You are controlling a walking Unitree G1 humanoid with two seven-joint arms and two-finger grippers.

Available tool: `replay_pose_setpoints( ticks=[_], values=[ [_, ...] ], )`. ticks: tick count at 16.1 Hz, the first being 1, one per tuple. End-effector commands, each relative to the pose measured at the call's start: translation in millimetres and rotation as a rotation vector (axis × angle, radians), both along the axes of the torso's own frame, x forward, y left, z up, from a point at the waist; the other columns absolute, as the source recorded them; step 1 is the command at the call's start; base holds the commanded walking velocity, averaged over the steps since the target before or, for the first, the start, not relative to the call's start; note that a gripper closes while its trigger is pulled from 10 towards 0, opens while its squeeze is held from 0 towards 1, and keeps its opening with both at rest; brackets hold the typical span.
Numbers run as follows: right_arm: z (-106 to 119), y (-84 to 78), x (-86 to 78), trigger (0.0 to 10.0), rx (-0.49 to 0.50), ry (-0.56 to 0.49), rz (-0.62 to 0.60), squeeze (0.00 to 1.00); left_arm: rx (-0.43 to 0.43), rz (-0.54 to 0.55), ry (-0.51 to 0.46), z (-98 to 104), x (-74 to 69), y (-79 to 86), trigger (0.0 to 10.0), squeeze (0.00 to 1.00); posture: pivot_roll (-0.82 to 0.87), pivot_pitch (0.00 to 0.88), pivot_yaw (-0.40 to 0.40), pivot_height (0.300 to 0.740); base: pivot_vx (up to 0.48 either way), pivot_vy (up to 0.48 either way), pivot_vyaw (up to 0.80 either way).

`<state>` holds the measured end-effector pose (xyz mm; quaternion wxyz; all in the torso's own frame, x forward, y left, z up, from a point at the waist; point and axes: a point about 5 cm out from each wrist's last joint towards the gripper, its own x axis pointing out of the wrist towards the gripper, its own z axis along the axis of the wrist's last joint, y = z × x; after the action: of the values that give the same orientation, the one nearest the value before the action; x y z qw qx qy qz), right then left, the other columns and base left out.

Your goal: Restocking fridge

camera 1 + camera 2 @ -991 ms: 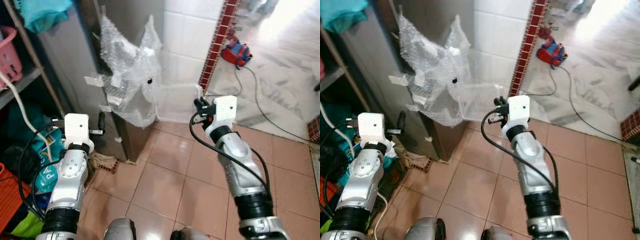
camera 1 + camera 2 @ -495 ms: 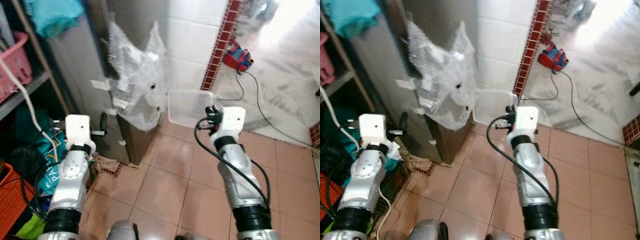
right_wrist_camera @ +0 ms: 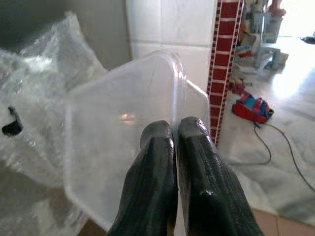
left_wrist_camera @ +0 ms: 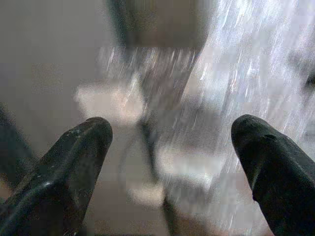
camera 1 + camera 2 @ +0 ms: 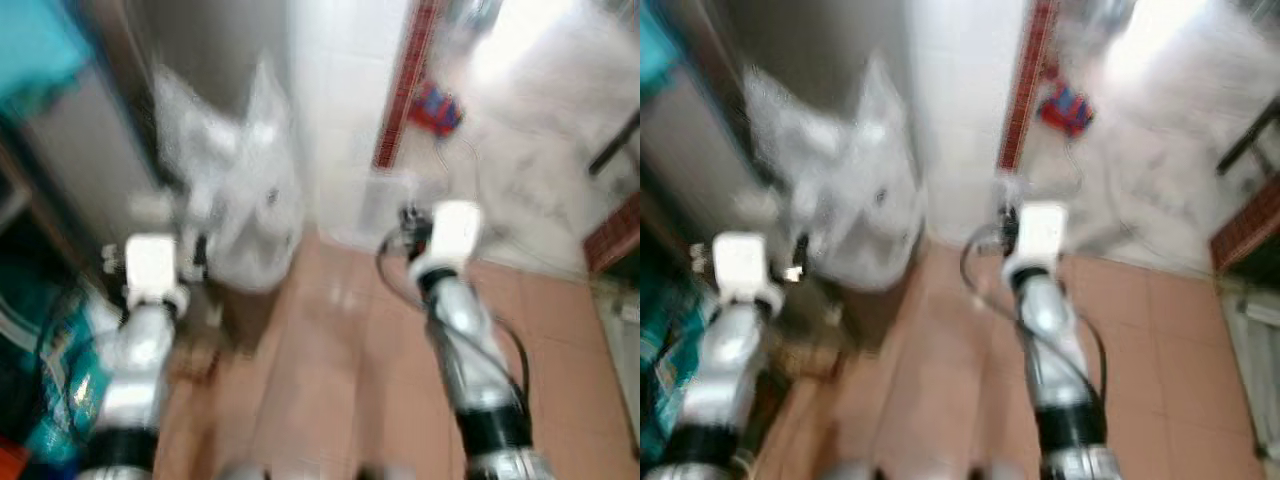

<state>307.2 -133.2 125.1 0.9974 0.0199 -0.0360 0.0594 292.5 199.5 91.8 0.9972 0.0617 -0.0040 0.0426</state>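
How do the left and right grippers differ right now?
The left gripper has its fingers spread wide with nothing between them; the right gripper has its fingers pressed together on the edge of a clear plastic container.
The left gripper faces taped bubble wrap on the grey fridge; the right gripper faces the white tiled wall.
Both have two black fingers and are raised in front of the robot.

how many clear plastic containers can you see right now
1. The clear plastic container is pinched at its rim by the right gripper, held up near the bubble wrap on the fridge. Others may be out of view.
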Motion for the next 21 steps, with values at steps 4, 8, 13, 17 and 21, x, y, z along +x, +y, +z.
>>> replay_pose_setpoints(
  ticks=[4,8,13,17,21],
  values=[
    [-1,-13.3,-1.8,10.0,-0.011,-0.004,-0.047,0.00,-0.008,-0.026,-0.002,0,-0.2,-8.5,10.0,0.00,0.05,0.036,0.009,0.740,0.302,0.268,0.00],
    [-1,-15.0,-1.1,10.0,-0.015,-0.003,-0.053,0.00,-0.021,-0.017,0.006,-1,-0.3,-8.3,10.0,0.00,0.05,0.037,0.007,0.740,0.275,0.372,0.00],
    [-1,-15.5,-0.8,10.0,-0.017,-0.003,-0.061,0.00,-0.014,-0.026,-0.005,1,0.4,-12.2,10.0,0.00,0.05,0.039,0.006,0.740,0.000,0.145,0.00],
    [2,-14.7,1.8,10.0,-0.019,-0.010,-0.067,0.00,-0.013,-0.051,-0.002,3,4.9,-14.6,10.0,0.00,0.05,0.054,0.013,0.740,0.000,0.000,0.00],
    [6,-12.3,2.9,10.0,-0.019,-0.022,-0.066,0.00,-0.029,-0.200,0.010,7,17.6,-33.5,10.0,0.00,0.03,0.067,0.007,0.740,0.000,0.000,0.00]
  ],
)
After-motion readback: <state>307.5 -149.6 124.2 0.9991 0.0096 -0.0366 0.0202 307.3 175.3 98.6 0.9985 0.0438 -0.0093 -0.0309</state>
